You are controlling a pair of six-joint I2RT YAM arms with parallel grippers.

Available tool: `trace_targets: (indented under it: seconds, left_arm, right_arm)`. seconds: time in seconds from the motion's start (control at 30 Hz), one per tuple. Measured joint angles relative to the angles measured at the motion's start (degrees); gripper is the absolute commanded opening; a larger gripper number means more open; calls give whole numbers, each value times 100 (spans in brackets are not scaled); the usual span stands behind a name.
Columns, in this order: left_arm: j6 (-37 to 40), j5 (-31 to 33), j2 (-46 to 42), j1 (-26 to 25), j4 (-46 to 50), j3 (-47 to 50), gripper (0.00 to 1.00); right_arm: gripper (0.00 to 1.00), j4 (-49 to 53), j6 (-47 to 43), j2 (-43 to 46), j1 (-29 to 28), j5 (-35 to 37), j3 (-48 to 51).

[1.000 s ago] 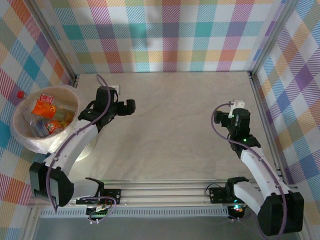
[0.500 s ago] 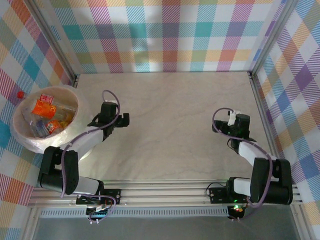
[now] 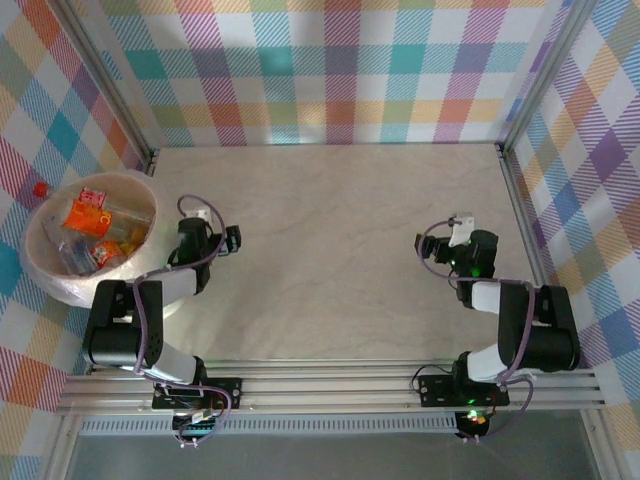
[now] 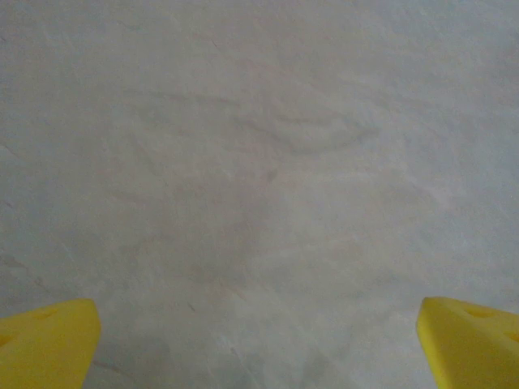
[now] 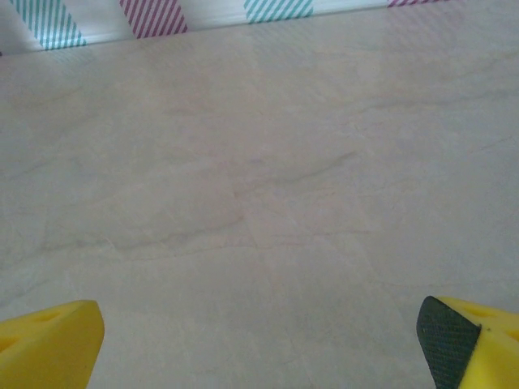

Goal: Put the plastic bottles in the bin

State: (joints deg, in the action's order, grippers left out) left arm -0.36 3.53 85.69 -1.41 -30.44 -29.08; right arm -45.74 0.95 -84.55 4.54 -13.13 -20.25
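Inside the bin (image 3: 45, 282), which stands at the left edge of the table (image 3: 340, 220), the plastic bottles (image 3: 92, 232) lie heaped together, their orange and red labels bright against the pale liner. Just right of the bin, the left gripper (image 3: 233, 240) hangs low over bare tabletop, released, its yellow fingers (image 4: 45, 340) spread wide with nothing between them. Well apart from the bin, on the opposite side of the table, the right gripper (image 3: 424, 250) is likewise released, its yellow fingers (image 5: 49, 340) parted over the marbled surface and pointing toward the bin's side. A red cap (image 3: 41, 188) shows just beyond the bin's far-left rim.
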Motion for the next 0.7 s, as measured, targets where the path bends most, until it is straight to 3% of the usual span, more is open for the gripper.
trace_targets:
  seconds: [0.17, 0.37, 0.7]
  left_arm:
    - [0, 46, 313, -85, -691, 470, 100]
    - [-2, 597, 382, -302, -1283, 505, 100]
    - [-2, 817, 382, -302, -1502, 507, 100]
  right_arm:
    - [100, -442, 28, -323, 0, 9, 229]
    - [100, -232, 7, -339, -350, 640, -293]
    - [100, -131, 2, -339, -404, 874, -310]
